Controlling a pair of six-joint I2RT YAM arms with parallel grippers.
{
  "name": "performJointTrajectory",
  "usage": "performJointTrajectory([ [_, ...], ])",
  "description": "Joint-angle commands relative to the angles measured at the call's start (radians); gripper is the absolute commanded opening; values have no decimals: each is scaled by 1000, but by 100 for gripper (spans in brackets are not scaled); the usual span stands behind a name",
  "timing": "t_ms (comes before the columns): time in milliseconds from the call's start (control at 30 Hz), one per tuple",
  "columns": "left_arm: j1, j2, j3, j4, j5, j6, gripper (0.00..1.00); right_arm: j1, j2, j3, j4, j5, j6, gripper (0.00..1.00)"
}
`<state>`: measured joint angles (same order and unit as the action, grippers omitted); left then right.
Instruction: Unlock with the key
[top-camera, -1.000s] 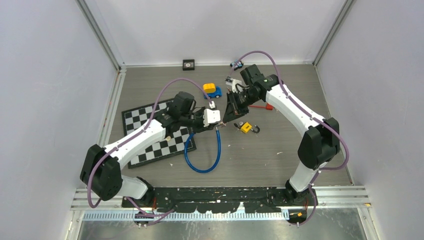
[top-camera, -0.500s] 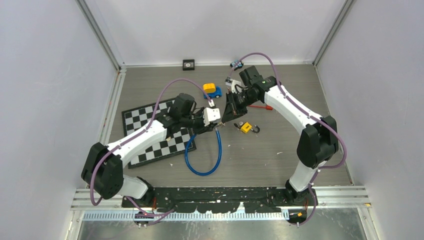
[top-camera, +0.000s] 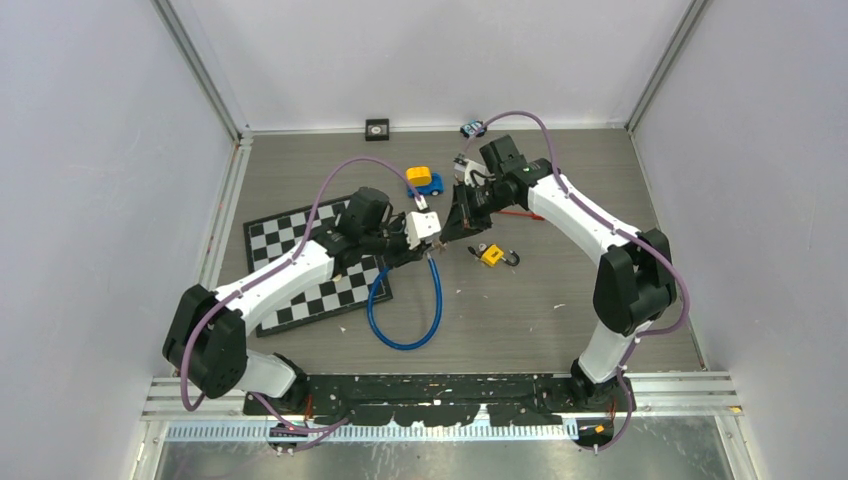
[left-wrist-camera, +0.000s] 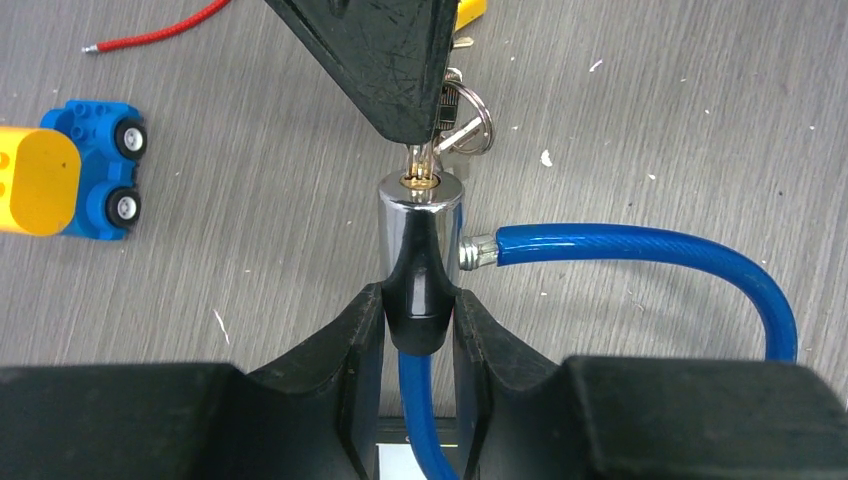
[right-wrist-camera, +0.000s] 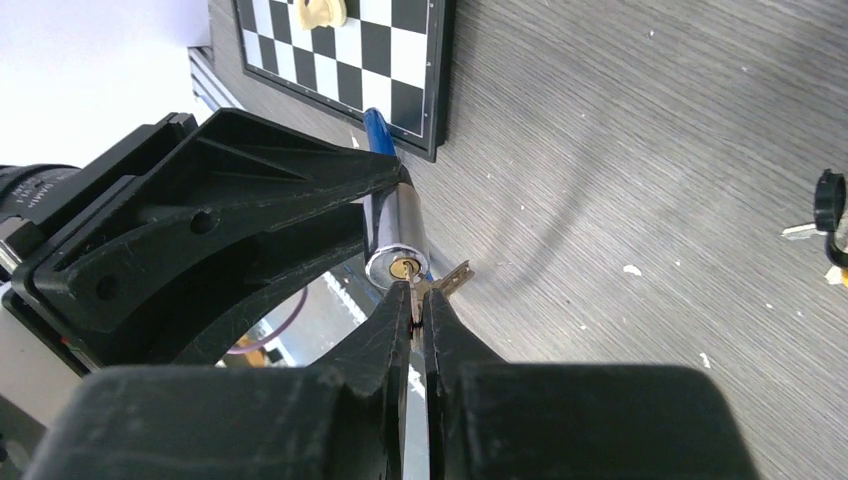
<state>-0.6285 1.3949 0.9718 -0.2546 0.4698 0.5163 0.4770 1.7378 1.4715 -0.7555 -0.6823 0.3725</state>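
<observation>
A blue cable lock (top-camera: 405, 310) loops on the table. My left gripper (left-wrist-camera: 420, 320) is shut on its chrome lock cylinder (left-wrist-camera: 421, 225), which also shows in the right wrist view (right-wrist-camera: 393, 240). My right gripper (right-wrist-camera: 417, 300) is shut on a key (left-wrist-camera: 424, 160) whose blade sits in the brass keyhole (right-wrist-camera: 402, 269). A key ring (left-wrist-camera: 470, 125) with a spare key (right-wrist-camera: 450, 280) hangs beside it. In the top view the two grippers meet near the table's middle, left (top-camera: 428, 245) and right (top-camera: 458, 228).
A yellow padlock (top-camera: 493, 254) lies just right of the grippers. A blue and yellow toy car (top-camera: 424, 180) sits behind, and a chessboard (top-camera: 318, 262) lies under the left arm. A red wire (top-camera: 520, 212) lies by the right arm. A small black box (top-camera: 377, 128) sits at the back wall.
The right arm's wrist has shifted slightly down and left towards the lock cylinder. The left arm has barely moved.
</observation>
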Motion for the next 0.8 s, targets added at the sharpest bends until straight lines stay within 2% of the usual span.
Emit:
performJointTrajectory([
  [0,-17,-13,21,168,28,-20,0,19,32,-35,127,-158,114,0],
  [267,-23,-5,23,167,-15,-6,0,18,40,-42,129,-137,118,2],
  [500,-23,19,39,176,44,-70,0,28,30,-48,128,-127,46,1],
  [767,-24,40,60,161,-13,-53,0,39,28,-40,111,-107,35,12],
])
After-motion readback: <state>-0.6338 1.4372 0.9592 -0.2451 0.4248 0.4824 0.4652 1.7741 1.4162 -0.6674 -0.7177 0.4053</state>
